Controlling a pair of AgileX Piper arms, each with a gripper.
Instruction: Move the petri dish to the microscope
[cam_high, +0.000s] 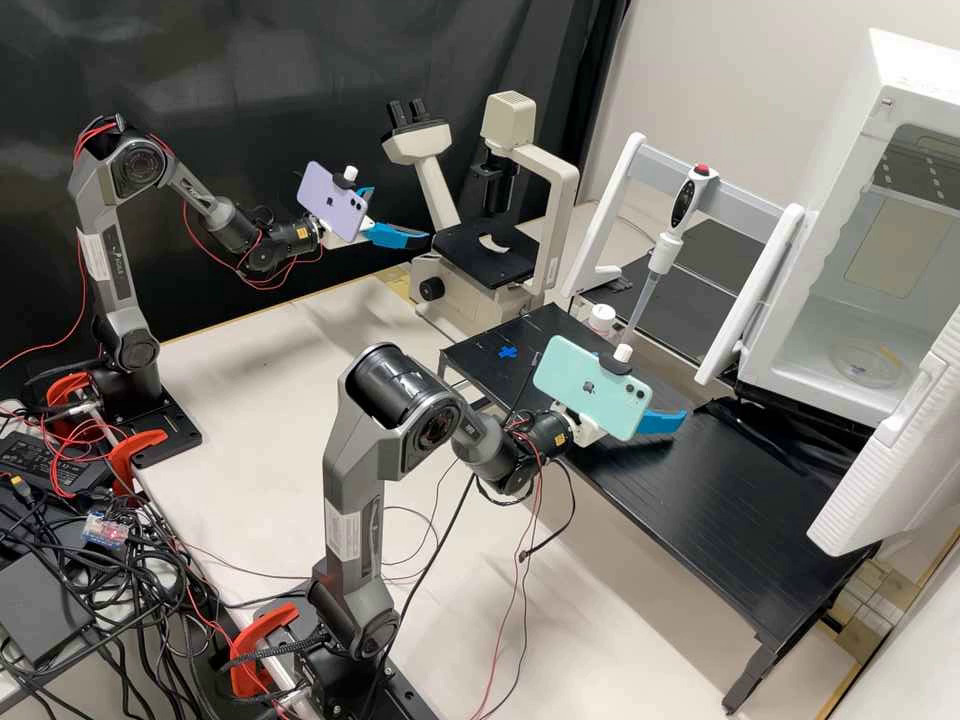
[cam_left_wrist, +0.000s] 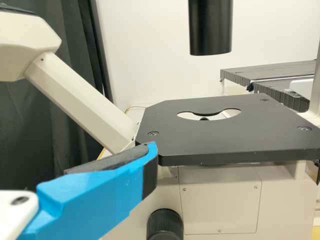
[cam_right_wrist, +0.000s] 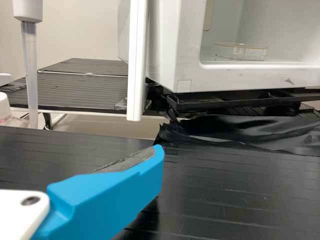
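The clear petri dish lies on the floor of the open white chamber; in the right wrist view the dish sits just inside the chamber's front lip. My left gripper, open and empty, is beside the microscope, left of its black stage. In the left wrist view, one blue finger of the left gripper points toward the stage. My right gripper hangs over the black bench platform, in front of the chamber. The right gripper has a bare pad with nothing against it.
The chamber stands at the right, its door swung open toward the front. A pipette hangs on a white stand behind the black platform, near a small white-capped bottle. A blue cross marks the platform.
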